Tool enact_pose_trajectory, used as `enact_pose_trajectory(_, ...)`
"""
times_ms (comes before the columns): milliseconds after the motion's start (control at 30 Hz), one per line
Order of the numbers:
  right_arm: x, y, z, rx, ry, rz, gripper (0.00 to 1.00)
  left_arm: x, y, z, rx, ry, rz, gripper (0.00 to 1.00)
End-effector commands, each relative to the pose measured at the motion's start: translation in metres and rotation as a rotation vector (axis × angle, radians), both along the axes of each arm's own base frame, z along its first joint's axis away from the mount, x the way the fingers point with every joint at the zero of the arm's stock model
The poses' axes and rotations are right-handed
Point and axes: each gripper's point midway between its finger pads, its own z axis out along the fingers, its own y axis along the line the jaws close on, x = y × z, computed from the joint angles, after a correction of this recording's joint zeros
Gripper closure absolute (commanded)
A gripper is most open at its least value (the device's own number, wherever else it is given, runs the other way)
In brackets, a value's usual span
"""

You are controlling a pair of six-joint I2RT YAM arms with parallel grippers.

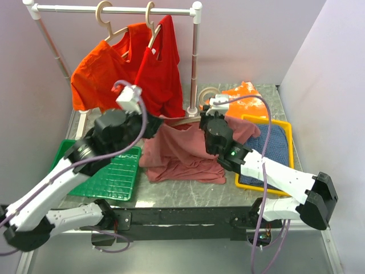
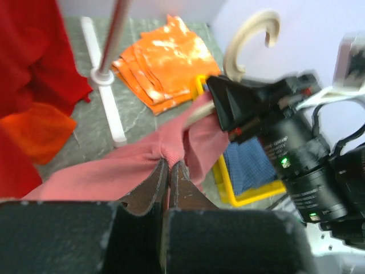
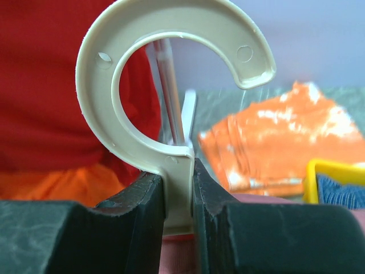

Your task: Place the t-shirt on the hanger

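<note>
Seeing the dusty rose t-shirt [image 1: 179, 157] bunched mid-table between the green mat [image 1: 114, 177] and the yellow tray [image 1: 268, 120], with its upper edge lifted off the surface. The hanger [image 3: 171, 85] stands hook-up above the cloth, one beige shoulder slipping under the fabric. My right gripper [image 3: 178, 182] is clamped on the hanger's neck, just below the hook. My left gripper [image 2: 169, 168] is pinched fully closed on a fold of the t-shirt.
</note>
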Motion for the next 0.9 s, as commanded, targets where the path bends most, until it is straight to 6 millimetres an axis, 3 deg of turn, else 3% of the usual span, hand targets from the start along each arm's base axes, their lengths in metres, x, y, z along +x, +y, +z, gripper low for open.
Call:
enact_pose_trajectory(0,0.002,-0.006,0.065,0.07,-0.117,-0.044,1.0,0.0,-0.03,0.016,0.063,-0.054,-0.159,0.99)
enact_pose_trajectory(200,-0.018,0.005,0.098,0.126,-0.173,0.036,1.0,0.016,-0.052,0.01,0.091,-0.007,-0.173,0.99)
enact_pose_trajectory(300,-0.016,0.002,0.094,0.094,-0.169,0.014,1.0,0.014,-0.063,0.023,0.057,-0.033,-0.184,0.99)
enact_pose_trajectory(400,-0.015,0.017,0.082,0.092,-0.145,0.056,1.0,0.013,-0.067,0.041,0.018,-0.057,-0.182,0.95)
enact_pose_trajectory(500,-0.034,0.033,0.087,0.117,-0.201,0.18,1.0,0.018,-0.056,0.056,0.039,-0.096,-0.134,0.94)
enact_pose_trajectory(633,-0.047,0.019,0.116,0.143,-0.234,0.198,1.0,0.015,-0.04,0.083,0.028,-0.156,-0.099,0.91)
enact_pose_trajectory(733,-0.065,0.005,0.153,0.218,-0.309,0.249,1.0,0.011,-0.039,0.093,0.026,-0.188,-0.12,0.91)
enact_pose_trajectory(833,-0.072,-0.017,0.182,0.222,-0.343,0.208,1.0,0.006,-0.031,0.104,0.023,-0.219,-0.123,0.98)
enact_pose_trajectory(867,-0.072,-0.022,0.183,0.209,-0.344,0.19,1.0,0.004,-0.028,0.109,0.017,-0.238,-0.125,0.99)
